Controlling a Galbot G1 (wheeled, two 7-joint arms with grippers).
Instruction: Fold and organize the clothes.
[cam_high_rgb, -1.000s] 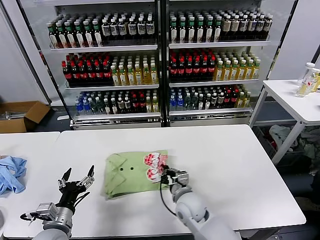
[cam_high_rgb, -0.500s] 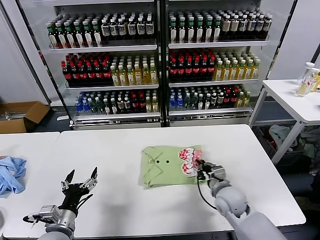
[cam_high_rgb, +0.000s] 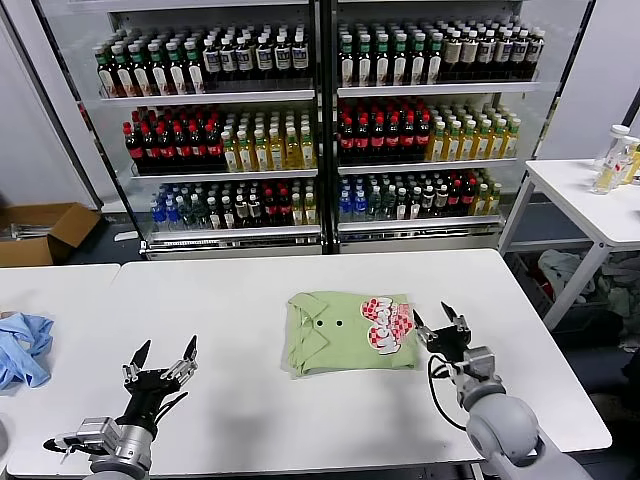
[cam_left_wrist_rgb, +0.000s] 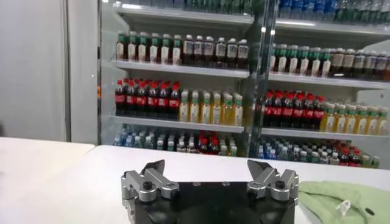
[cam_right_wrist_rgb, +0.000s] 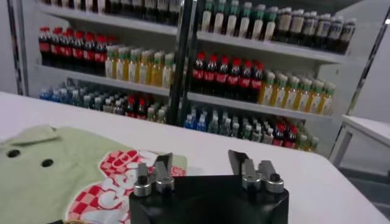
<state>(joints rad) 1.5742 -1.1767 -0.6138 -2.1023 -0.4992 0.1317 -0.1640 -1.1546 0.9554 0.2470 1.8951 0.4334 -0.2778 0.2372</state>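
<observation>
Cardboard box (cam_high_rgb: 40, 230) on floor far left, contents unclear. Glass-door coolers (cam_high_rgb: 320, 120) behind hold rows of bottles. Folded green polo shirt (cam_high_rgb: 345, 332) lies collar-up mid white surface (cam_high_rgb: 250, 300). Right gripper (cam_high_rgb: 442, 326) just beside shirt's right edge, jaws apart, empty. Left gripper (cam_high_rgb: 160, 360) near front-left, jaws wide apart, empty. Blue garment (cam_high_rgb: 22, 345) far left.

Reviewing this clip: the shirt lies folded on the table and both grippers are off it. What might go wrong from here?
1. The right gripper, fingers open, sits close beside the folded polo shirt; a careless retreat might catch the printed edge and undo the fold.
2. The shirt lies slightly askew on the table, so the layers may loosen if it is pushed again.
3. The left gripper hovers open away from the shirt, so it cannot steady it.
</observation>
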